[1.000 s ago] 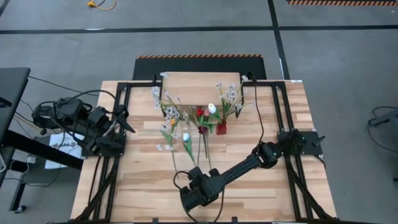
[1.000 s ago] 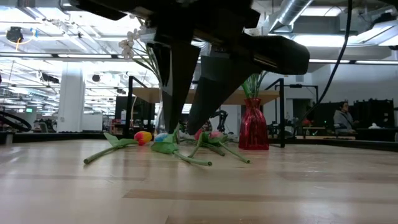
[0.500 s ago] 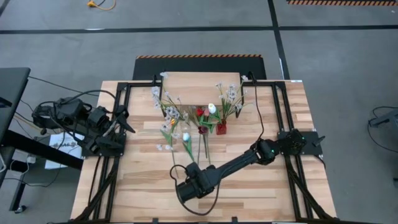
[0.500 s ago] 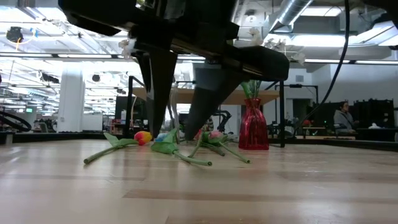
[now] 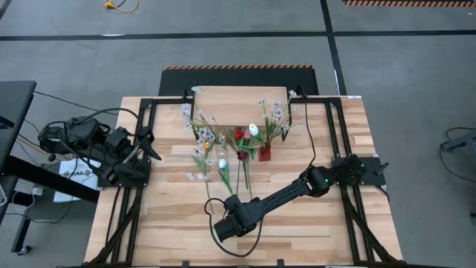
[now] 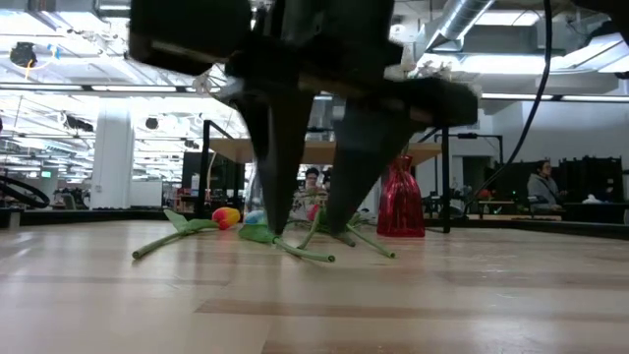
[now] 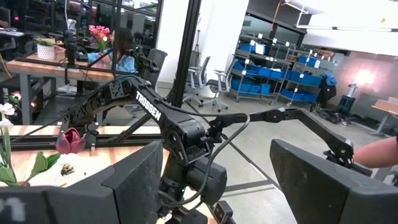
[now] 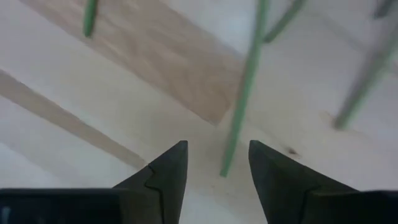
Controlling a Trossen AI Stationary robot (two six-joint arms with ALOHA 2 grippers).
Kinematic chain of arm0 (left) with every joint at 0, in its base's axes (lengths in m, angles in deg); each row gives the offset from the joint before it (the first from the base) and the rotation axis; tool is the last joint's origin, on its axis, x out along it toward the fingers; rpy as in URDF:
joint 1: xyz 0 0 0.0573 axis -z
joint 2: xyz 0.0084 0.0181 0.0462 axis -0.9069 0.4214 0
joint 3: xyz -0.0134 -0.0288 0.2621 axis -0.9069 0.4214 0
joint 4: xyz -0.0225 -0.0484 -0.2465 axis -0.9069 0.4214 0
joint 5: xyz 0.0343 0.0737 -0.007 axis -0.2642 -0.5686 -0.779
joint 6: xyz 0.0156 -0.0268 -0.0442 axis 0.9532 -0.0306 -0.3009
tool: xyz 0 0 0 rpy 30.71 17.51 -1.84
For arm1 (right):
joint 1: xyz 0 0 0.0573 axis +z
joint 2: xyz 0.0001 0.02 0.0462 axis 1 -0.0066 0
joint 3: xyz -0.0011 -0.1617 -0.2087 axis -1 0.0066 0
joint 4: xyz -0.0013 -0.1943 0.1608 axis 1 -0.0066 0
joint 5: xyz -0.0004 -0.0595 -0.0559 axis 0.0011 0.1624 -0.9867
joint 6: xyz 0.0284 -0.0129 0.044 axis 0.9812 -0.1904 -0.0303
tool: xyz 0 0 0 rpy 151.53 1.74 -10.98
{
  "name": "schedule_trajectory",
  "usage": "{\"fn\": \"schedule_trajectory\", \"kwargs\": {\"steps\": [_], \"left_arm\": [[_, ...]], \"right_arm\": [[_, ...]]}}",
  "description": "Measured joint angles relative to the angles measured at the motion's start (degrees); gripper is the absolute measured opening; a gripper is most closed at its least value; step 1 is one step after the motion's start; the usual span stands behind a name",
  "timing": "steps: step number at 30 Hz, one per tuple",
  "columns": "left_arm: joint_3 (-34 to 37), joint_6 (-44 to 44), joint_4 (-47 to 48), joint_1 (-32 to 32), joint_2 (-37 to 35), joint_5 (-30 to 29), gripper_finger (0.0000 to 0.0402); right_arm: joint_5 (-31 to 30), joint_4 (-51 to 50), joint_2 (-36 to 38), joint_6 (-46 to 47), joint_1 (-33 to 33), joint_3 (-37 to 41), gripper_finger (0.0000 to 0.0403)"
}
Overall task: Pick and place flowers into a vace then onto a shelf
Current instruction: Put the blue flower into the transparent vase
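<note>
Several tulips (image 5: 223, 165) lie flat on the table, their green stems pointing toward the near edge; they also show in the low view (image 6: 228, 217). A red vase (image 5: 265, 154) with several flowers in it stands before the light-wood shelf (image 5: 242, 97). My right gripper (image 8: 217, 149) is open and points down just above the table. Its fingers stand on either side of the near end of one green stem (image 8: 244, 93) without touching it; the gripper also shows in the low view (image 6: 310, 232). My left gripper (image 7: 217, 186) is open and empty, parked at the table's left edge.
Black frame rails (image 5: 141, 149) run along both sides of the table. Sprays of small white blossoms (image 5: 202, 134) lie left of the vase. Bare tabletop (image 5: 163, 223) stretches along the near edge, left of my right gripper.
My right gripper has gone a little toward the far edge and down, closing on the near ends of the tulip stems. The flowers have stayed where they were.
</note>
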Motion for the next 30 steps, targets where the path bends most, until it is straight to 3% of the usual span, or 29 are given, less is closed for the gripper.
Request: {"fn": "schedule_trajectory", "kwargs": {"steps": [11, 15, 21, 30], "left_arm": [[0.0, 0.0, 0.0, 0.0, 0.0, 0.0, 0.0286], [0.0, 0.0, 0.0, 0.0, 0.0, 0.0, 0.0286], [0.0, 0.0, 0.0, 0.0, 0.0, 0.0, 0.0286], [0.0, 0.0, 0.0, 0.0, 0.0, 0.0, 0.0286]], "right_arm": [[4.8, 7.3, 0.5, 1.9, 0.2, 7.2, 0.0147], [5.2, 7.0, 0.4, 2.4, 0.1, 7.3, 0.0112], [5.7, 8.1, 0.3, 2.0, 0.3, 7.4, 0.0014], [5.6, 8.9, 1.8, 1.7, 2.2, 7.6, 0.0003]]}}
